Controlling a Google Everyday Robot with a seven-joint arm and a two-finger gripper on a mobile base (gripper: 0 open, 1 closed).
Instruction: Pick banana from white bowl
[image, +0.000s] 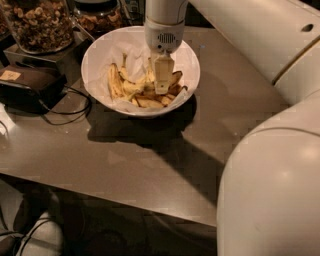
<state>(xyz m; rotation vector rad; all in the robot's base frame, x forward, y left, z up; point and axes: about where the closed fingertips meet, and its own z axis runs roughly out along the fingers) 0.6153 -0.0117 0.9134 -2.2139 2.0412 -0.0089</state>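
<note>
Banana (150, 103) recorded inside white bowl (100, 50), lying curved along the near wall among several other yellow pieces. Exact outline hard to separate from its neighbours, with brown patches merging into shadow. One end lost beneath the gripper (162, 89). Gripper lowered straight into the bowl from above, tip down in the fruit pile and seemingly touching it. Whether clenched, released or grasping anything cannot be told from this angle. Shorter banana (115, 81) noted upright against the left inner wall, and a browner piece (174, 79) just right of the gripper. Pale crumpled lining (134, 56) visible at the back of the bowl, its material not determinable. Bowl standing on desk (150, 165) and throwing a heavy shadow toward the viewer. Jar of nuts (37, 22) behind and left of the bowl, cut off at the top edge. Second jar (100, 17) beside it, mostly cropped, contents dim. Black device (30, 82) left of the bowl, with a small label (10, 75) and a dark cable (70, 107) looping toward the bowl. Large white robot arm (275, 190) filling the right side, cut off by the edge and hiding the desk there. Lower left corner below the desk too dark to identify.
</note>
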